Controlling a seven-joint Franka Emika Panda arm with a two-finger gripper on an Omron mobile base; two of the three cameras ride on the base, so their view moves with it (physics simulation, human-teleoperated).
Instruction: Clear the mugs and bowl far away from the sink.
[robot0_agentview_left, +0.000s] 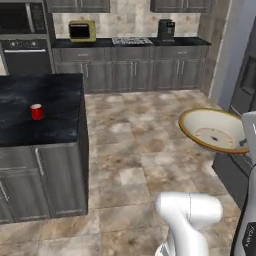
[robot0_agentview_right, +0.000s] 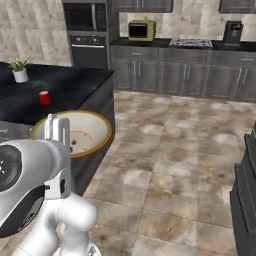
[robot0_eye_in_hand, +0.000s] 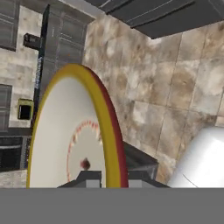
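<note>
The bowl (robot0_agentview_left: 212, 131) is wide and cream with a tan-orange rim and a brownish centre mark. It hangs tilted in the air above the tiled floor, beside the island. My gripper (robot0_eye_in_hand: 114, 178) is shut on the bowl's (robot0_eye_in_hand: 65, 140) rim, with the rim pinched edge-on between the two fingertips. In the right base view the bowl (robot0_agentview_right: 85, 131) sits just past my white hand. A red mug (robot0_agentview_left: 36, 112) stands upright on the dark island counter (robot0_agentview_left: 50, 90), well to the left of the bowl, and it shows again as the mug (robot0_agentview_right: 44, 97). The sink is out of view.
A white pot with a green plant (robot0_agentview_right: 20, 75) stands on the island's far end. The back counter holds a yellow toaster oven (robot0_agentview_left: 82, 31), a cooktop (robot0_agentview_left: 131, 41) and a coffee machine (robot0_agentview_left: 166, 29). Dark cabinets (robot0_agentview_left: 247, 80) line the right side, with open tiled floor (robot0_agentview_left: 140, 130) in between.
</note>
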